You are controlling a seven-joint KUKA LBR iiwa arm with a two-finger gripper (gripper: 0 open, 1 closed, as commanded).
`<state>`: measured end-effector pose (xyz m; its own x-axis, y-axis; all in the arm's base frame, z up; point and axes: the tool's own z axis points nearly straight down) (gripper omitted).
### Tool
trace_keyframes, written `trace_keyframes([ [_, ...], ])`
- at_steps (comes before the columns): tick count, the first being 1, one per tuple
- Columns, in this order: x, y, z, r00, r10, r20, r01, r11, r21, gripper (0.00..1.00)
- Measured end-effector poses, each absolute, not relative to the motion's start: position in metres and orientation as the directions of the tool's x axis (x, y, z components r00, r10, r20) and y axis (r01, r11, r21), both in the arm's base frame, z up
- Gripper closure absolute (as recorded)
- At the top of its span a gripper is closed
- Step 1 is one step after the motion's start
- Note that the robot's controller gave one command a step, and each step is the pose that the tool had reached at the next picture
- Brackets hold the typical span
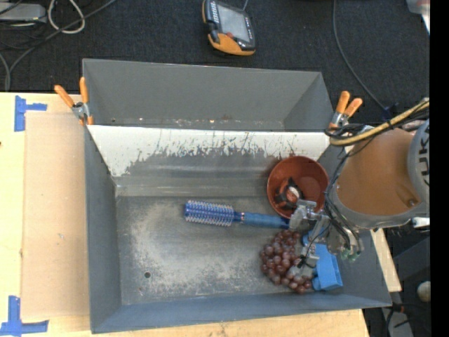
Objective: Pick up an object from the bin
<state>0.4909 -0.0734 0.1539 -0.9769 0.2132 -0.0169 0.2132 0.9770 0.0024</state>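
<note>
My gripper (304, 217) hangs low at the right side of the bin, its silvery body between the bowl and the grapes. A bunch of dark red toy grapes (283, 260) lies just below it, near the front right corner. Against the grapes' right side sits a blue block-shaped thing (327, 273), partly under the arm's cables. A reddish-brown bowl (297, 182) rests tilted against the right wall just above the gripper, with something small and orange inside it. A blue hairbrush (219, 215) lies across the middle of the floor, its handle end reaching under the gripper.
The arm's orange cover and cables overhang the bin's right wall. The left half of the floor holds bare grey metal. The sloped back wall rises behind the bowl.
</note>
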Motion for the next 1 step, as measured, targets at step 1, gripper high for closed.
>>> trace_keyframes([
  [1, 0.4837, -0.0798, 0.0667, -0.988, 0.151, -0.007, 0.151, 0.988, 0.004, 0.0],
])
